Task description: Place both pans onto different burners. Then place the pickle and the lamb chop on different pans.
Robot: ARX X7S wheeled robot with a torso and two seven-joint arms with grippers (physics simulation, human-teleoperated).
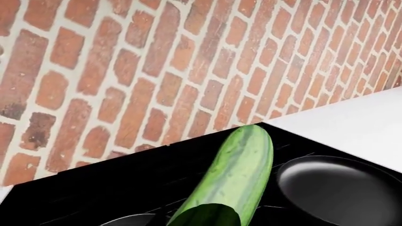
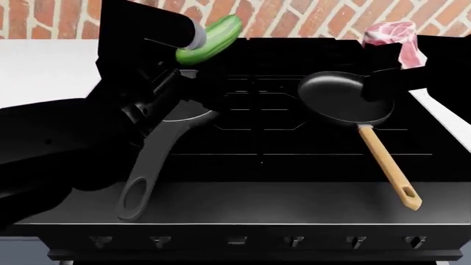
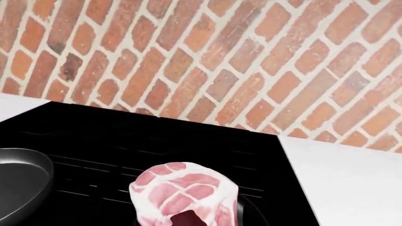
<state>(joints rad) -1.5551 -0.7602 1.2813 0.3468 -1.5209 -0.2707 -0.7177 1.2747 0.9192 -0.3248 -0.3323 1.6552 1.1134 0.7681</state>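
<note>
A green pickle (image 2: 211,32) with paler green streaks along its skin. A pink-red lamb chop (image 2: 394,36) marbled with white lines of fat. One pan (image 2: 158,149) is dark grey all over, handle included. The other pan (image 2: 343,98) is black with a light tan wooden handle. The stove top (image 2: 257,116) is black. Behind it, a wall (image 2: 309,16) of reddish-orange bricks with pale grey mortar. The counter (image 2: 44,66) beside the stove is white.

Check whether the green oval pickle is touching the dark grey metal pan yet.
Apart. In the head view the green oval pickle is held up in front of the brick wall, well above the dark grey metal pan on the stove.
</note>
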